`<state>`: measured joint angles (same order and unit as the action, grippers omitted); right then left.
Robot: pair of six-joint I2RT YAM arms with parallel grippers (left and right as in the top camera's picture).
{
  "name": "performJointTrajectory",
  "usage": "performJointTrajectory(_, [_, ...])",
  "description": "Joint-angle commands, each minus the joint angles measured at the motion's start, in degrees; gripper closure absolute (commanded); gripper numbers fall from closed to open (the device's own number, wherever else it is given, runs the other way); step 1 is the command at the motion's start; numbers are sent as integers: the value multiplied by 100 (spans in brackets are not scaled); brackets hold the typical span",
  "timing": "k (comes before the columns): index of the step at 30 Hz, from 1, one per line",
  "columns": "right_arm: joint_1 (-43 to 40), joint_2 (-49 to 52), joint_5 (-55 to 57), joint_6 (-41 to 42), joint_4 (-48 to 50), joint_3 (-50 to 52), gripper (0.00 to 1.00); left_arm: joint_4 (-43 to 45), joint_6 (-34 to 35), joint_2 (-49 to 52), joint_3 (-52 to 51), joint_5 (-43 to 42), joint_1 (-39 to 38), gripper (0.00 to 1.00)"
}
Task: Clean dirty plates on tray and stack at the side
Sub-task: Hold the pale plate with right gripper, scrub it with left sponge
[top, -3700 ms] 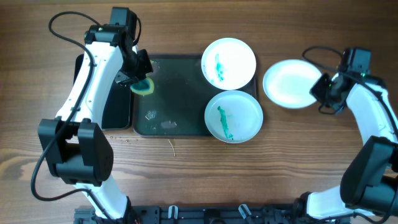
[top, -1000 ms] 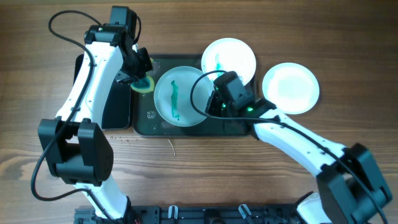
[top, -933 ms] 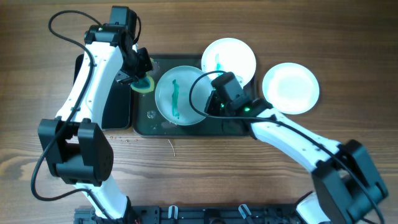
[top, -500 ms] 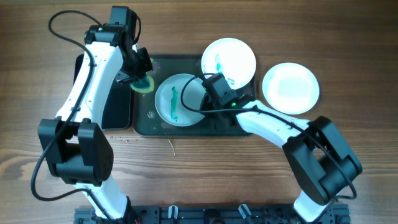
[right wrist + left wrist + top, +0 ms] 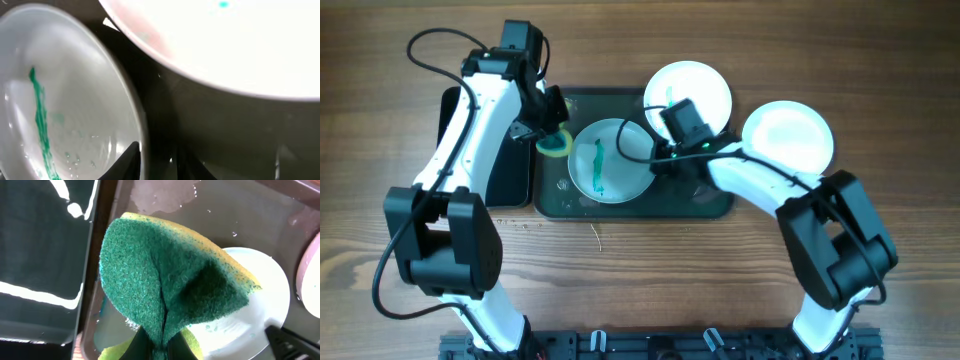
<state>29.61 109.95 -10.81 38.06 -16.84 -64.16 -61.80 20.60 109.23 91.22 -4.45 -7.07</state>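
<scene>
A pale plate (image 5: 610, 160) with a teal smear lies in the middle of the dark tray (image 5: 620, 208). My right gripper (image 5: 655, 160) is at its right rim. In the right wrist view the gripper (image 5: 156, 146) is open, one finger over that plate (image 5: 65, 110) and the other over the tray floor (image 5: 225, 130). A second smeared white plate (image 5: 690, 95) rests on the tray's far right corner. A clean plate (image 5: 788, 140) sits on the table to the right. My left gripper (image 5: 552, 135) is shut on a folded green-and-yellow sponge (image 5: 165, 280) at the plate's left edge.
A black tub (image 5: 485, 160) stands left of the tray, partly under the left arm. Water drops lie on the tray floor (image 5: 240, 210). The right arm's cable loops over the smeared plate. A thin splinter (image 5: 598, 236) lies on the wood in front of the tray.
The smeared plate was dragged from the tray's near right corner to its middle. In the last second the right jaws parted at its rim. The left gripper and sponge edged right.
</scene>
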Motion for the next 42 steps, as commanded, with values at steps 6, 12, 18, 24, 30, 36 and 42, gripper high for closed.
performJointTrajectory(6, [-184, 391, -1143, -1113, 693, -131, 74, 254, -70, 42, -177, -173, -361, 96])
performJointTrajectory(12, [-184, 863, -1196, -1047, 831, -131, 79, 284, -70, 42, -177, -173, -468, 96])
performJointTrajectory(18, [-188, 857, -1370, -916, 782, -131, 83, 286, -68, 42, -177, -173, -472, 96])
performJointTrajectory(24, [-190, 855, -1746, -756, 581, -131, 83, 293, -70, 42, -192, -173, -472, 96])
performJointTrajectory(30, [-190, 855, -1663, -562, 372, -131, 96, 428, -72, 46, -564, -173, -472, 96])
performJointTrajectory(36, [-190, 855, -1593, -542, 361, -131, 96, 920, -278, 52, -1185, -247, -479, 96])
performJointTrajectory(42, [-188, 855, -1596, -608, 354, -131, 96, 1582, -459, 107, -1725, -385, -608, 96])
